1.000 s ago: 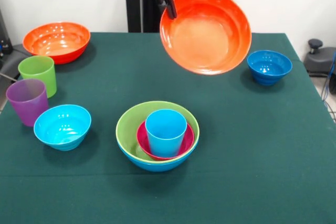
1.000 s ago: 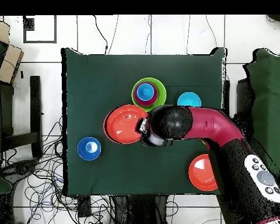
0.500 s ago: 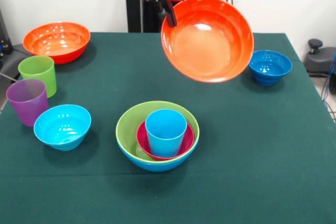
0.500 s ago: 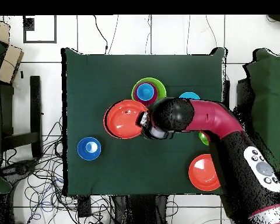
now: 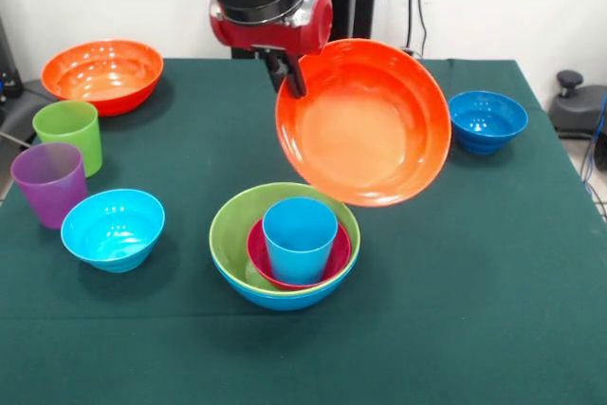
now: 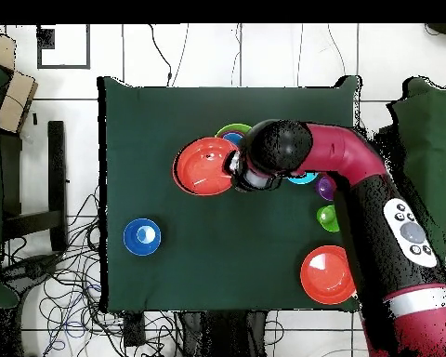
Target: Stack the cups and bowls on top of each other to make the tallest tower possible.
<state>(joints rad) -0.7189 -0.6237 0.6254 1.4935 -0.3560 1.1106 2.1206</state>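
My gripper (image 5: 293, 77) is shut on the rim of a large orange bowl (image 5: 363, 125), which hangs tilted with its inside facing the front camera. It is just above and behind the tower (image 5: 285, 246): a large blue bowl, a lime green bowl, a small magenta bowl and a light blue cup (image 5: 300, 237), nested. From overhead, the held orange bowl (image 6: 205, 165) lies beside the lime green bowl's rim (image 6: 229, 130), and the arm hides most of the tower.
On the green table (image 5: 455, 272) stand a cyan bowl (image 5: 113, 228), a purple cup (image 5: 49, 182), a lime green cup (image 5: 69, 135), a second orange bowl (image 5: 101, 73) and a dark blue bowl (image 5: 487, 120).
The arm has come down and toward the tower, carrying the orange bowl with it. The bowl now hangs close over the tower's back rim. Nothing on the table moved.
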